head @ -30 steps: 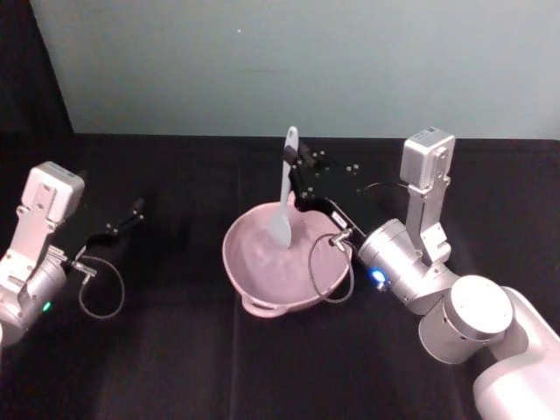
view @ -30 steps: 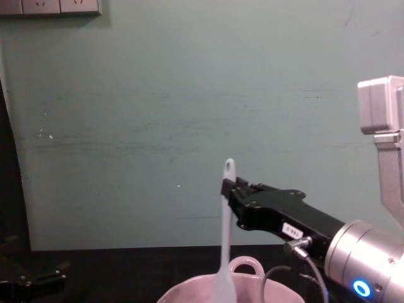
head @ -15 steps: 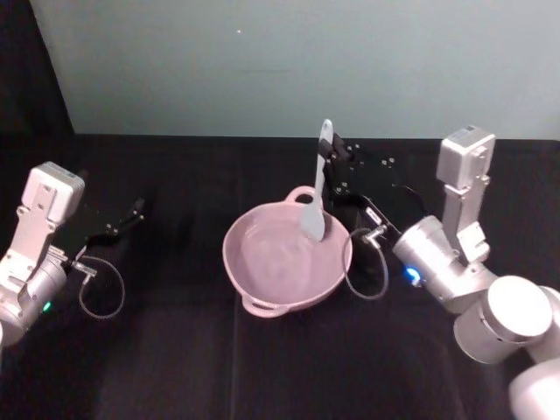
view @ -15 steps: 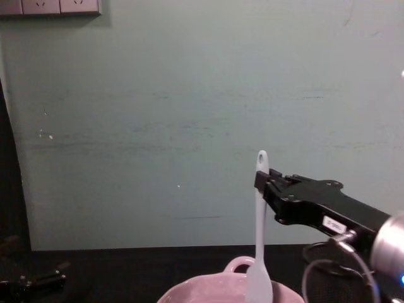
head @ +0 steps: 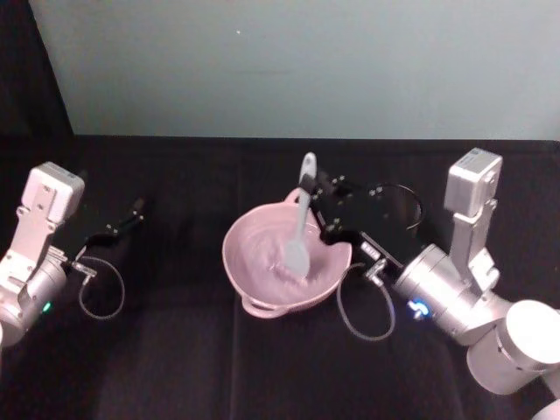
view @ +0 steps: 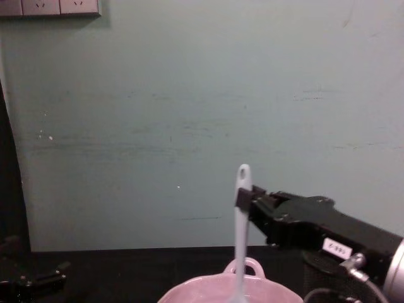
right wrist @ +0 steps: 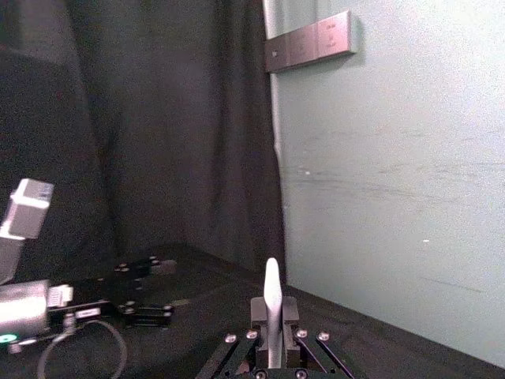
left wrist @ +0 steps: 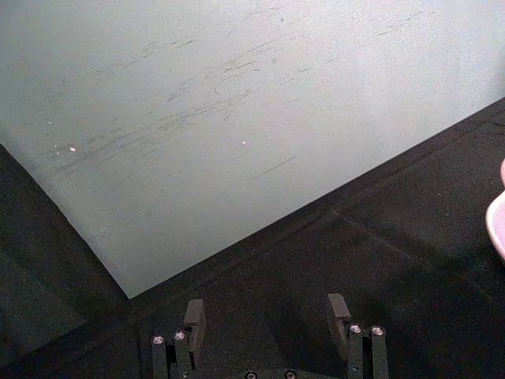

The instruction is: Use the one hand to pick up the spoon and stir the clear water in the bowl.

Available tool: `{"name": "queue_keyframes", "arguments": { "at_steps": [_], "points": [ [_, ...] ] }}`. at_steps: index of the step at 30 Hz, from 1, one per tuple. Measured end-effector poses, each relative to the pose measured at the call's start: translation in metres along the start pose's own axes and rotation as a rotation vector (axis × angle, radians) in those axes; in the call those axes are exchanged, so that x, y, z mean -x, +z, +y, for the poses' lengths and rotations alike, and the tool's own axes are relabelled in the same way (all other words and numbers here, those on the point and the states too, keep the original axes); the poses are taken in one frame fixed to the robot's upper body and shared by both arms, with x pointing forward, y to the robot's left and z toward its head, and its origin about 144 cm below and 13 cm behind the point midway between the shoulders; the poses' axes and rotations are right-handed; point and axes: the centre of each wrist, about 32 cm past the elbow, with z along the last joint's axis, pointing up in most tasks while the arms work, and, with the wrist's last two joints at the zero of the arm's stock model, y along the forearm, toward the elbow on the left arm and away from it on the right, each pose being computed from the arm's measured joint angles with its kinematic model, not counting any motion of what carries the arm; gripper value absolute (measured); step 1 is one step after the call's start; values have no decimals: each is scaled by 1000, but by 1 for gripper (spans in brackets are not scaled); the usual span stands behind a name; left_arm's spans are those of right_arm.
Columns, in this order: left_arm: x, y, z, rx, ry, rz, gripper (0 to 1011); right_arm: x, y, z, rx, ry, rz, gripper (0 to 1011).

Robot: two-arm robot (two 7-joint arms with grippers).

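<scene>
The pale pink bowl (head: 262, 278) sits mid-table, its rim and loop handle low in the chest view (view: 252, 291). The white spoon (head: 300, 229) stands nearly upright with its paddle head down inside the bowl; its handle with the hole rises in the chest view (view: 240, 227). My right gripper (head: 313, 194) is shut on the upper handle, reaching in from the right; it also appears in the chest view (view: 245, 199). In the right wrist view the handle tip (right wrist: 272, 304) sticks up between the closed jaws (right wrist: 269, 328). My left gripper (head: 136, 210) rests open, far left of the bowl (left wrist: 268, 312).
A black cloth covers the table (head: 175, 367), with a pale green wall (head: 289, 61) behind it. A cable loop (head: 101, 289) hangs by the left arm and another (head: 363, 306) lies by the right arm, near the bowl's right side.
The right gripper has carried the spoon from about the bowl's middle to its right part, then back toward the middle and lower, with the paddle deeper in the bowl. The left arm stayed still.
</scene>
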Motion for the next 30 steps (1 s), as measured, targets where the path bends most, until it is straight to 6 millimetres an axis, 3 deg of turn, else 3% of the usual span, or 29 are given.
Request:
{"name": "queue_keyframes", "arguments": {
  "at_steps": [12,22,30],
  "points": [
    [0,0,0,0,0,0,1011,20,-11,26,-28,26,20,112],
    [0,0,0,0,0,0,1011,8,-22,45,-36,-63,-27,112],
    [0,0,0,0,0,0,1011,-3,-17,42,-56,-129,-55,112]
  ]
}}
